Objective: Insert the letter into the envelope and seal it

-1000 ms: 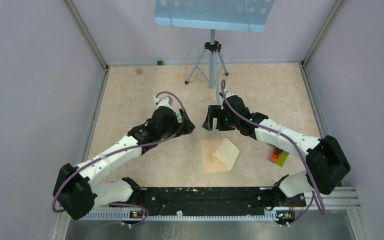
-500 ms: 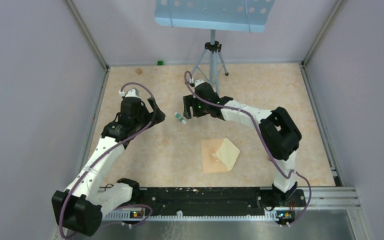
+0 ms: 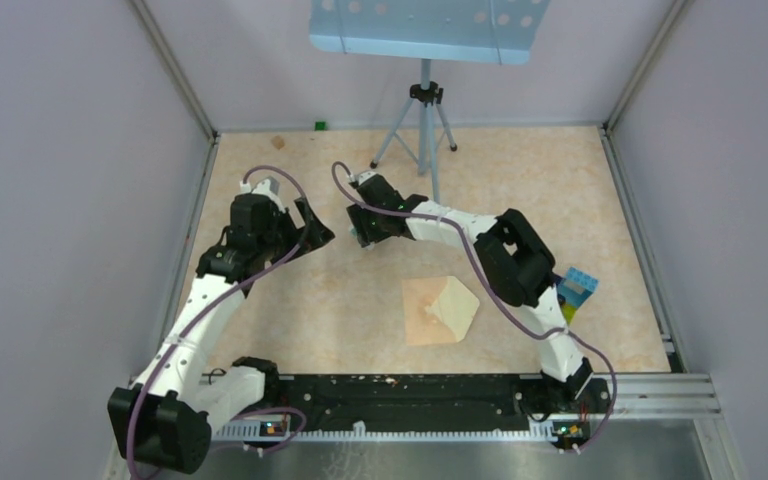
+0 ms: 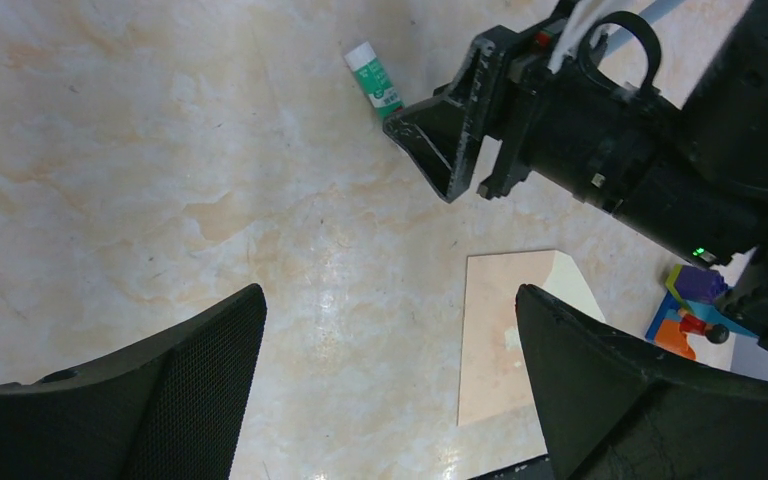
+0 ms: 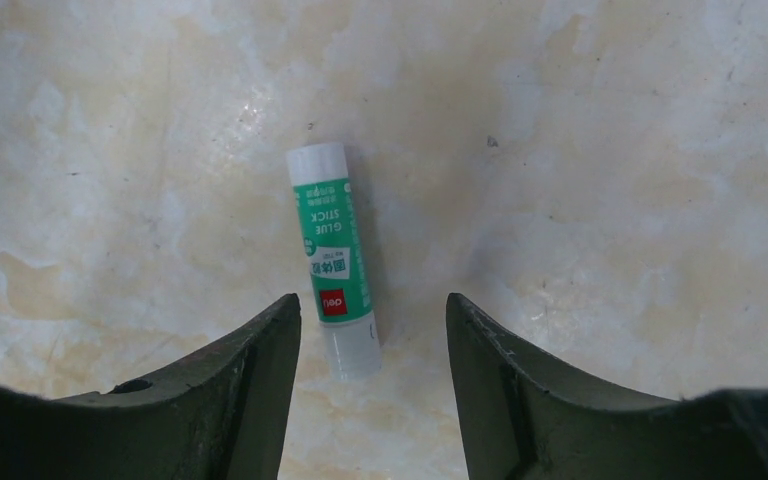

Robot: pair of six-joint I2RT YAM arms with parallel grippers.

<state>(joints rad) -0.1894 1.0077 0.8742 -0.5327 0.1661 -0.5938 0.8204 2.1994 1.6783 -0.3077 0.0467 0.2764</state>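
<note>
Left gripper (image 4: 390, 300): fingers spread wide, nothing between them but bare table (image 4: 160, 180).
Right gripper (image 5: 372, 310): fingers apart, one on each side of the glue stick (image 5: 332, 255), neither pad touching it.
Glue stick: lies flat on the table; its clear end sits level with the right fingertips and its white cap points away from them. Well ahead of the left fingers, just beside the right gripper's tips.
Envelope (image 3: 420, 312): flat on the table, well apart from both pairs of fingers; in the left wrist view it lies close to the inner edge of the right-hand finger.
Letter (image 3: 457, 304): no sheet can be made out apart from the envelope; whether it sits inside cannot be told.
Coloured blocks (image 3: 572, 290): beside the right arm, far from the fingers.
</note>
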